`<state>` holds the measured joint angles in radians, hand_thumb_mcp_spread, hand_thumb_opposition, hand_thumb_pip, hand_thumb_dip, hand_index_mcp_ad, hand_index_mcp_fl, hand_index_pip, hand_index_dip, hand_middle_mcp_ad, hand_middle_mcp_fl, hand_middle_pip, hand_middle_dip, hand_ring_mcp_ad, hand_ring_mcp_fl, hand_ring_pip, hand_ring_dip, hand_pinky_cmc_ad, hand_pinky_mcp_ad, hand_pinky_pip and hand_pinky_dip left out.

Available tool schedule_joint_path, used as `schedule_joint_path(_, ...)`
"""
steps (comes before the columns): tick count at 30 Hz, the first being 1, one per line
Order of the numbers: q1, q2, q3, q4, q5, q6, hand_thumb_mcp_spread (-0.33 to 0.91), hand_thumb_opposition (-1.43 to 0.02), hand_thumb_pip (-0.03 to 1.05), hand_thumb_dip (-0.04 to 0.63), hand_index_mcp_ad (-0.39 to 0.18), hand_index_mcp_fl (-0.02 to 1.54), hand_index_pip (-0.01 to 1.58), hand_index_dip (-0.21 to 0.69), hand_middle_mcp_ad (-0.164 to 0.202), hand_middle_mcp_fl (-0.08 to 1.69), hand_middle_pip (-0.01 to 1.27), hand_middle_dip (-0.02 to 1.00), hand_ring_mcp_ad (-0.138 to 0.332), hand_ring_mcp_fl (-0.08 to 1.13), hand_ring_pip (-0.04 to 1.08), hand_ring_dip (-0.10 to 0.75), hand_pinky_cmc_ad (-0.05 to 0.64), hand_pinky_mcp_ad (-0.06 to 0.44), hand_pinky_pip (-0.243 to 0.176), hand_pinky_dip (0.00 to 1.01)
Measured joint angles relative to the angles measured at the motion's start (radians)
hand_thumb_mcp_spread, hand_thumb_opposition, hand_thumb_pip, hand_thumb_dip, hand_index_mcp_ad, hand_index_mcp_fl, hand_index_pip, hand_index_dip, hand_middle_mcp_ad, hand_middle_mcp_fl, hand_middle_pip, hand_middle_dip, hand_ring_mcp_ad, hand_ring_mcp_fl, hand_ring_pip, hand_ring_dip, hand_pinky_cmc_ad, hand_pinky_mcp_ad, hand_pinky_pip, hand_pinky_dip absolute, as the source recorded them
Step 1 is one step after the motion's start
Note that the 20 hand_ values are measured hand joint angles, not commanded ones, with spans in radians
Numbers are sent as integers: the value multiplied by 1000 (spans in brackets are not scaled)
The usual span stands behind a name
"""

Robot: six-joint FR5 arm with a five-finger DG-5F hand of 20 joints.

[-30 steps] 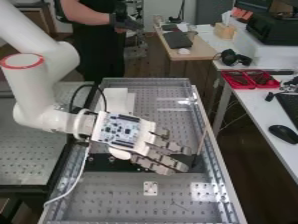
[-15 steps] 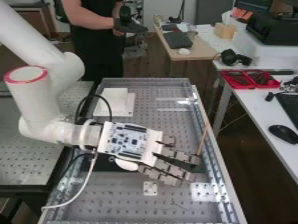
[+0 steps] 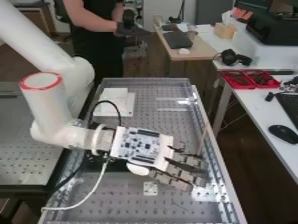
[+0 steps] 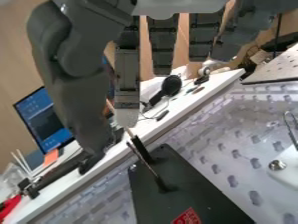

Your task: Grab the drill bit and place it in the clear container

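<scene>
As its straight fingers hang spread, robot hand (image 3: 145, 148) above black plate (image 4: 199, 192), one fingertip near slim rod (image 4: 140, 149)

High view: perforated metal bench (image 3: 120, 200) in the foreground, a second perforated table (image 3: 26, 160) beside it at left. Dark brown floor (image 3: 243, 155) at right. White desk (image 3: 263, 112) along the right side, bearing a computer mouse (image 3: 284, 133), black headphones (image 3: 235, 58) and red trays (image 3: 247, 80) (contents dark, not identifiable). Light wood table (image 3: 196, 54) farther back. Bright patches of light lie on the metal bench. Wrist view: lit monitor (image 4: 45, 120) before a tan wall (image 4: 14, 65).
</scene>
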<state>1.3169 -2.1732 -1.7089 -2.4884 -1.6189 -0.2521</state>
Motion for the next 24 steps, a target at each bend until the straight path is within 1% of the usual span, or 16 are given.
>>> schedule_joint_path(7, -5, -29, 14, -1, -4, -18, 545, -850, 520, 250, -51, 260, 1283, 281, 93, 119, 140, 155, 187, 28, 84, 0, 250, 133, -91, 188)
schedule_joint_path(13, -8, -51, 25, 21, -7, 0, 545, -850, 520, 253, -51, 278, 1279, 265, 93, 120, 140, 155, 187, 28, 84, 0, 246, 133, -91, 188)
schedule_joint_path(15, -9, -57, 26, 36, -7, 16, 545, -850, 520, 250, -54, 272, 1279, 265, 89, 120, 140, 155, 187, 28, 84, 0, 244, 133, -91, 188)
schedule_joint_path(19, -11, -65, 29, 51, -9, 37, 541, -850, 520, 253, -63, 323, 1279, 265, 87, 120, 140, 155, 183, 28, 84, 0, 244, 133, -91, 188)
schedule_joint_path(20, -12, -69, 30, 54, -10, 42, 559, -850, 520, 250, -65, 354, 1297, 265, 91, 120, 140, 155, 183, 28, 82, 0, 246, 133, -91, 188)
schedule_joint_path(23, -12, -75, 34, 56, -14, 47, 606, -871, 522, 255, -101, 452, 1365, 265, 87, 119, 140, 155, 183, 28, 86, 0, 243, 133, -91, 188)
schedule_joint_path(24, -12, -76, 35, 57, -16, 46, 618, -883, 522, 255, -105, 442, 1377, 264, 89, 119, 140, 155, 183, 28, 82, 0, 243, 133, -91, 188)
